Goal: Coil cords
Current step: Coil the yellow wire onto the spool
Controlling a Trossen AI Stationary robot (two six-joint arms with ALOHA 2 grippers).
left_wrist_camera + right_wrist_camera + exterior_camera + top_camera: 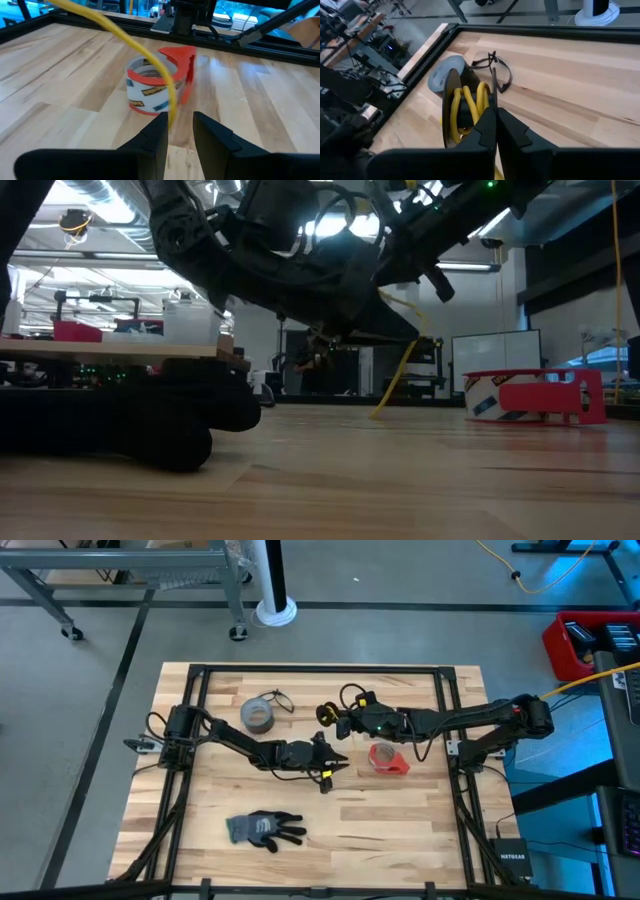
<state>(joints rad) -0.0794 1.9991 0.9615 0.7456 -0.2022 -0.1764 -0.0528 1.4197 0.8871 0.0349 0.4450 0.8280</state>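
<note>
The yellow cord (125,37) runs slanting through the air and passes down between the fingers of my left gripper (180,122), which is open at mid-table (335,762). In the low view the cord (395,370) hangs to the tabletop. My right gripper (496,117) is shut on a black spool of yellow cord, held above the table just past the left gripper (328,718). A black loop (348,692) shows beside it. My left gripper has the yellow cord (171,107) between its fingers, close along one finger (157,132); I cannot tell whether it touches. My right gripper pinches the rim of the black spool between its two fingers. The spool is lifted clear of the table.
A red tape roll (388,758) lies just right of the left gripper and shows in the left wrist view (155,82). A grey tape roll (258,715) and glasses (281,700) lie at the far left. A grey and black glove lies near the front edge.
</note>
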